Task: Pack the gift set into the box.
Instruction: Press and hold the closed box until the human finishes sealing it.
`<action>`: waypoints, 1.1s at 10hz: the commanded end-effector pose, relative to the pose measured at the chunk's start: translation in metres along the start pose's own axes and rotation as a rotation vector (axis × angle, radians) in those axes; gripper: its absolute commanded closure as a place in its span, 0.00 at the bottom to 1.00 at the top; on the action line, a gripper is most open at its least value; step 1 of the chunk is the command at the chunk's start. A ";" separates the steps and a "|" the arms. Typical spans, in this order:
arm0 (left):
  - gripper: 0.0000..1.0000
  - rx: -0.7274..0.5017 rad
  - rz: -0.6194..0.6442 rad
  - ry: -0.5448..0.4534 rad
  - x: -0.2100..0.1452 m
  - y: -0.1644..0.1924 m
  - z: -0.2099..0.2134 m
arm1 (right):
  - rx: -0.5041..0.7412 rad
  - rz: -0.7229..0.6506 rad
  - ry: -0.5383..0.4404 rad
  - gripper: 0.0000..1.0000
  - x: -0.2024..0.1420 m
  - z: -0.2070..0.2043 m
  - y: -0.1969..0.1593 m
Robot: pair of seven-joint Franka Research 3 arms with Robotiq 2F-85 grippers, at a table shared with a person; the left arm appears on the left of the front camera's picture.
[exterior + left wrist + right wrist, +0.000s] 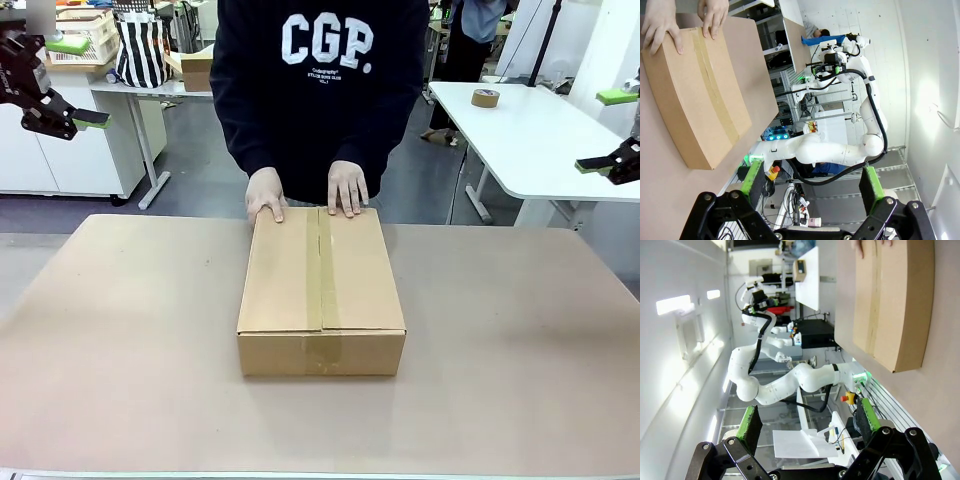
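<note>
- My left end effector [80,82], black with green pads: jaws spread wide, empty, hanging high over the far left corner of the tan counter [120,350].
- My right end effector [603,130]: also wide, empty, high at the far right.
- Large brown corrugated cardboard box [320,290]: mid-counter, well apart from both, flaps closed, tape along the centre seam.
- Person's right hand [266,195] and person's left hand [347,187]: flat on the box's far edge.

Brown on tan, navy behind!
The box [321,290] is plain brown cardboard with a tan tape strip [314,268] on a beige table [120,340]. The sweatshirt [320,110] is dark navy with white letters. Left gripper [80,82] and right gripper [603,130] are black with bright green pads [68,45]. At the back is a black-and-white striped bag [141,50].
</note>
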State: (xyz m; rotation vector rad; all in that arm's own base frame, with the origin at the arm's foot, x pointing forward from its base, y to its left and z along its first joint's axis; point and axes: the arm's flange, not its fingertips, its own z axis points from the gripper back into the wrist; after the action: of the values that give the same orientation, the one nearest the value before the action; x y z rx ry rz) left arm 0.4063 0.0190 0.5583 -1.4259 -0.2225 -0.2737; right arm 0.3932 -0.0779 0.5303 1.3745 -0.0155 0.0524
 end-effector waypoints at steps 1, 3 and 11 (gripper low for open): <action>0.00 0.000 0.000 0.000 0.000 0.000 0.000 | 0.000 0.000 0.000 0.00 0.000 0.000 0.000; 0.00 -0.019 -0.382 0.163 0.000 0.002 -0.054 | -0.130 0.301 0.100 0.00 0.021 -0.050 0.006; 0.00 0.204 -1.130 0.085 -0.026 0.000 -0.141 | -0.288 1.407 -0.115 0.00 -0.017 -0.180 0.045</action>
State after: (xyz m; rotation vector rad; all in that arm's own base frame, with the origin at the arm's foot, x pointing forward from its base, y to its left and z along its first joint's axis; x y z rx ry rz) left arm 0.3851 -0.1171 0.5265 -0.9484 -0.9995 -1.2561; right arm 0.3761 0.1088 0.5449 0.9949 -0.8873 1.1940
